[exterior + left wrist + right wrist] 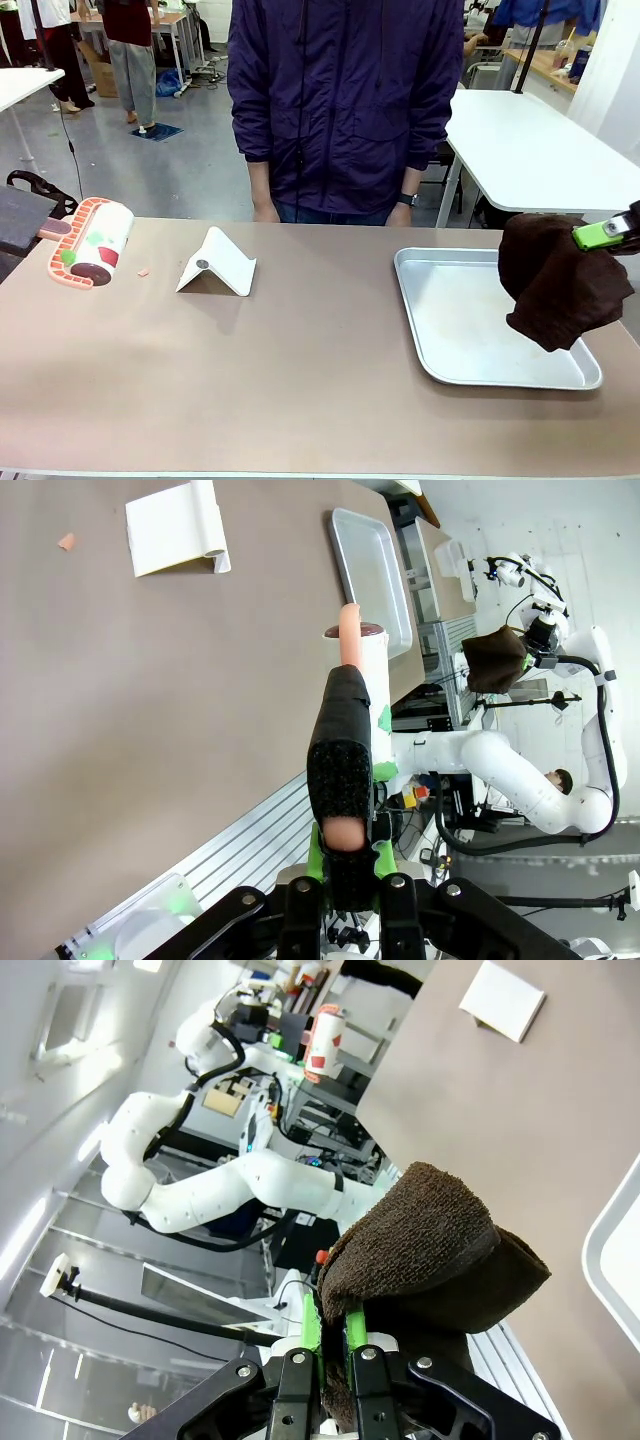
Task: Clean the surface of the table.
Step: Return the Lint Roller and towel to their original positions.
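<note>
My right gripper is pressed together on a dark brown cloth, which bunches over my green fingers in the right wrist view. From the front, that gripper sits at the 3 o'clock edge of the picture, and the cloth hangs from it, drooping above the right rim of a silver tray. I cannot tell whether the cloth's lowest fold touches the tray or hangs just clear of it.

My left gripper is clamped on the handle of a lint roller: a pale pink stem inside a black foam grip, with the white roller drum beyond it. In the front view the roller lies at about 9 o'clock, its drum white with green and red patches and a brick-patterned orange border, high over the left end of the table.

The table, brownish-taupe, spans the whole lower half of the front view. A small pink scrap lies on it just right of the roller. At about 10 o'clock from the table's middle stands a folded white stand, tent-shaped. The tray rests flat toward 3 o'clock.

A person in a dark purple jacket stands at the far edge, at 12 o'clock.
</note>
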`<state>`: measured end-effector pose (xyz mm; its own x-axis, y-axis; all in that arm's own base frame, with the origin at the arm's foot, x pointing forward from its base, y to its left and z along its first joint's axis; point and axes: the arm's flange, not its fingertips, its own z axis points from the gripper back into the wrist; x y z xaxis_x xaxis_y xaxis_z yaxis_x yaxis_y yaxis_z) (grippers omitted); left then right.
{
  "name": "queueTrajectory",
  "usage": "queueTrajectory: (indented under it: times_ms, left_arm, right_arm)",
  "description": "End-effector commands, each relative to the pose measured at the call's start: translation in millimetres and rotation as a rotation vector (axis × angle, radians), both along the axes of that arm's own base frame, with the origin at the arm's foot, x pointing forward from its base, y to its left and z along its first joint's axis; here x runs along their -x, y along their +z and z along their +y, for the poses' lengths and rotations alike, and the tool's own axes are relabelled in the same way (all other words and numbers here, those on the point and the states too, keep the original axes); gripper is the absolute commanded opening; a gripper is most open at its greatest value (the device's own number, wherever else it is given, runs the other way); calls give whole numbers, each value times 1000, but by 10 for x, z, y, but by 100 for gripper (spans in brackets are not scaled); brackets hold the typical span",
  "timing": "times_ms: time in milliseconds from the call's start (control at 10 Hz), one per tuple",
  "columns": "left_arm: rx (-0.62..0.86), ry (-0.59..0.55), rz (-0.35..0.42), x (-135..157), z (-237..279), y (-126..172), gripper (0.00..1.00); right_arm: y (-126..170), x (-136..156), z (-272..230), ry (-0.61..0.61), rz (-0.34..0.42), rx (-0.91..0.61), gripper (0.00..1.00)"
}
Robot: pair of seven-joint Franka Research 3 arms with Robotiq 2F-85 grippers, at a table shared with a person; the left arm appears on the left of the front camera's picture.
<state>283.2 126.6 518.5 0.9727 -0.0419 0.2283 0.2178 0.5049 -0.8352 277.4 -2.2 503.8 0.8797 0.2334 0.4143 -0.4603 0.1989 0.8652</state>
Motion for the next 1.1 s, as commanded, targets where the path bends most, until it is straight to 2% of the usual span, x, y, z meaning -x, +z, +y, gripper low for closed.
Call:
queueTrajectory:
  times_ms: [0, 100, 300, 400, 600, 1000]
  left_arm:
    - [-17, 33, 20, -100, -212, 56, 20]
    - [-44, 102, -10, -293, -486, 137, 20]
    - [-144, 104, 3, -660, -1005, 287, 20]
    - [-201, 103, 14, -801, -1220, 318, 20]
    - [-329, 97, 25, -1029, -1638, 261, 20]
    - [-516, 142, -62, -1403, -2344, 51, 20]
  right_arm:
    - [0, -194, 230, 17, 6, 12, 11]
    - [-13, -354, 446, 26, 4, 27, 11]
    - [-133, -682, 948, 42, 2, 39, 11]
    - [-219, -838, 1174, -8, -14, 44, 11]
    - [-400, -1142, 1582, -115, -56, 73, 11]
    - [-1063, -1566, 2205, -111, -92, 104, 11]
